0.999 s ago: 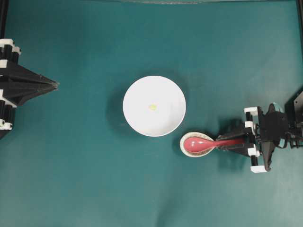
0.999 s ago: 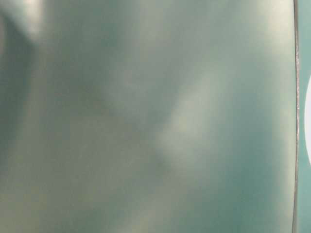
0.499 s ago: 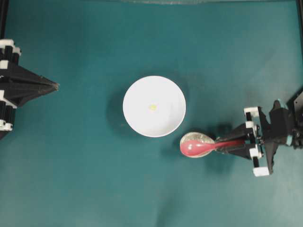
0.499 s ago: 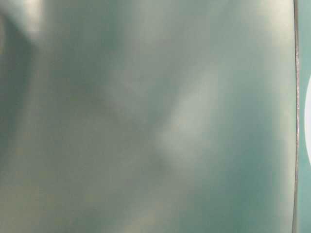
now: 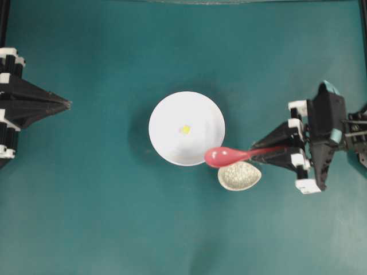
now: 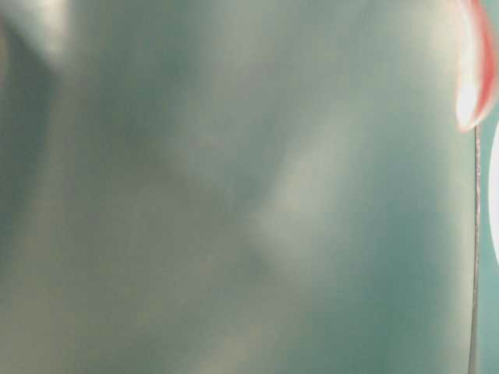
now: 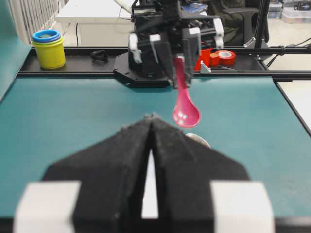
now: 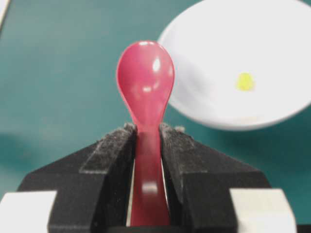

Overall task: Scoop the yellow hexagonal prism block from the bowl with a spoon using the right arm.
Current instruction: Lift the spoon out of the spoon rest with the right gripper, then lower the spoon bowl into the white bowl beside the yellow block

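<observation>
The tiny yellow hexagonal prism block point(image 5: 185, 129) point(image 8: 245, 81) lies near the middle of the white bowl point(image 5: 166, 114) point(image 8: 252, 39). My right gripper point(image 5: 254, 151) point(image 8: 147, 128) is shut on the handle of the pink-red spoon point(image 5: 221, 156) point(image 8: 146, 82) point(image 7: 186, 114). It holds the spoon in the air, scoop towards the bowl. The scoop hangs at the bowl's lower right rim, to the right of the block and apart from it. My left gripper point(image 5: 67, 104) point(image 7: 152, 116) rests at the far left, shut and empty, pointing at the bowl.
The speckled teardrop spoon rest point(image 5: 239, 175) point(image 7: 198, 139) lies empty just below the spoon. A yellow cup with a blue lid point(image 7: 48, 48) and tape rolls point(image 7: 224, 56) stand beyond the table's far edge. The table-level view is a blur, with the spoon point(image 6: 475, 78) at its top right.
My right gripper has lifted the spoon off the spoon rest and carried it up and left, to the bowl's rim. The left arm has not moved.
</observation>
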Tool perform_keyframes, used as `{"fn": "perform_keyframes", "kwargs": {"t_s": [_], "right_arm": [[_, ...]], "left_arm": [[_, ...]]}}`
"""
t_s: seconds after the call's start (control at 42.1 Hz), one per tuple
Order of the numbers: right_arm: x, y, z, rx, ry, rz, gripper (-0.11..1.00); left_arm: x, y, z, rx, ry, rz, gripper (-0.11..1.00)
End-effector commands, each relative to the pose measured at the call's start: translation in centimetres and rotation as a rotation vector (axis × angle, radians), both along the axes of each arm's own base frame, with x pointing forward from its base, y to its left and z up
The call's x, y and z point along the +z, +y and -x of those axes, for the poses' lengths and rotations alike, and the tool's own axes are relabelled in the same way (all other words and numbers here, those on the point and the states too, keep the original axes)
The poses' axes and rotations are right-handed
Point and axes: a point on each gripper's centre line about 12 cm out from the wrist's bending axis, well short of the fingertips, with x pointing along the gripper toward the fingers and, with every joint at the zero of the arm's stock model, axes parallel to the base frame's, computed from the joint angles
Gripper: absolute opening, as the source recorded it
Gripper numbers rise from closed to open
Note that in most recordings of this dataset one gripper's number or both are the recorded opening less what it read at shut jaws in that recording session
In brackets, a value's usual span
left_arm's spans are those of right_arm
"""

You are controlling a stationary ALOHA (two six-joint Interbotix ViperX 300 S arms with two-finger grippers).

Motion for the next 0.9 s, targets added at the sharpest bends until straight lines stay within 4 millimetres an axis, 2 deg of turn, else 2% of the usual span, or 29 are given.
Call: {"fn": "perform_keyframes", "kwargs": {"t_s": [0.0, 0.404, 0.88], "right_arm": [[1.9, -1.3, -1.0, -0.016, 0.045, -0.020, 0.23], [4.5, -5.4, -4.0, -0.041, 0.272, -0.070, 0.23], [3.3, -6.5, -8.7, 0.025, 0.511, -0.045, 0.23]], "left_arm": [[0.4, 0.0, -0.3, -0.001, -0.003, -0.005, 0.00], [0.4, 0.0, -0.1, -0.001, -0.002, -0.008, 0.00], [0.4, 0.0, -0.2, -0.001, -0.002, -0.008, 0.00]]}}
